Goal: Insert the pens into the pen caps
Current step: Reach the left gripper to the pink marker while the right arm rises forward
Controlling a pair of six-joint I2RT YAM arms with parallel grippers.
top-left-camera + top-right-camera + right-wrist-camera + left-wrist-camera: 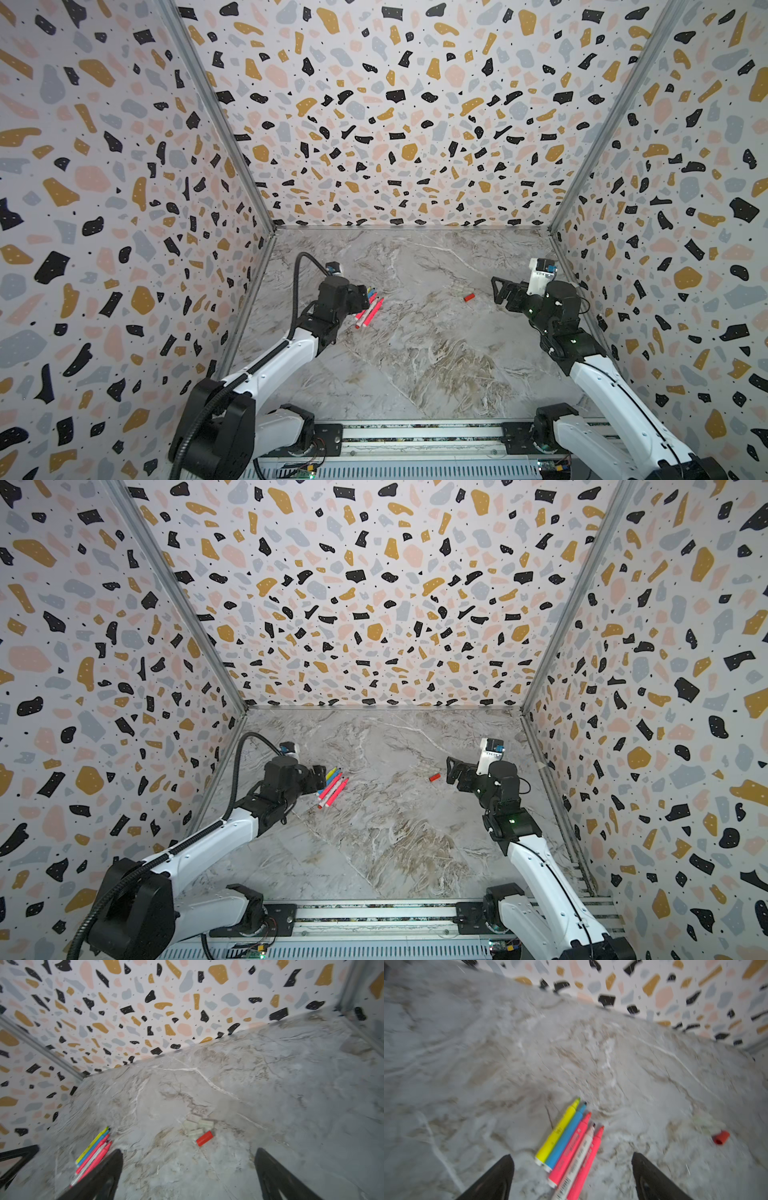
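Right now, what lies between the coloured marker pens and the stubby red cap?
Bare grey marble tabletop, in both top views; pale translucent caps sit beside the red cap.

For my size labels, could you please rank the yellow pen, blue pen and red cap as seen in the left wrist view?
1. blue pen and yellow pen, about alike.
2. red cap, clearly smallest.

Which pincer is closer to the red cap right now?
Right. The right pincer sits just beside the red cap; the left pincer is far off, by the pens.
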